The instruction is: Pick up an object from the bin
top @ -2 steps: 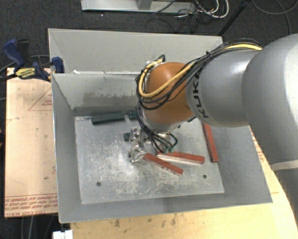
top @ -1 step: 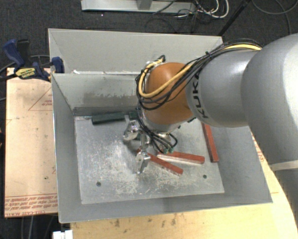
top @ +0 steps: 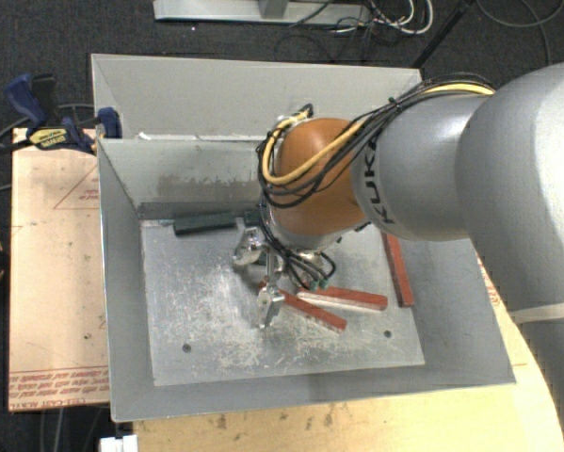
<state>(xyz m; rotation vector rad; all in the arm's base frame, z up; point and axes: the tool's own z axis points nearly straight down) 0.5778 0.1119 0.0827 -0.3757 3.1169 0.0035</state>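
My gripper [top: 261,260] hangs below the arm's orange cover, low over the middle of the bin floor. Just to the right of its lower end lie two red sticks [top: 333,305]. Their left ends are close to the gripper's lower end, and they stretch to the right. Whether the gripper touches the sticks cannot be made out. A dark, long bar-shaped thing [top: 204,222] lies to the gripper's left, near the bin's back wall.
A red flat stick [top: 399,271] lies along the bin's right side, partly under the arm. The arm and its cover hide the back right of the floor. The bin's sloped walls rise on all sides.
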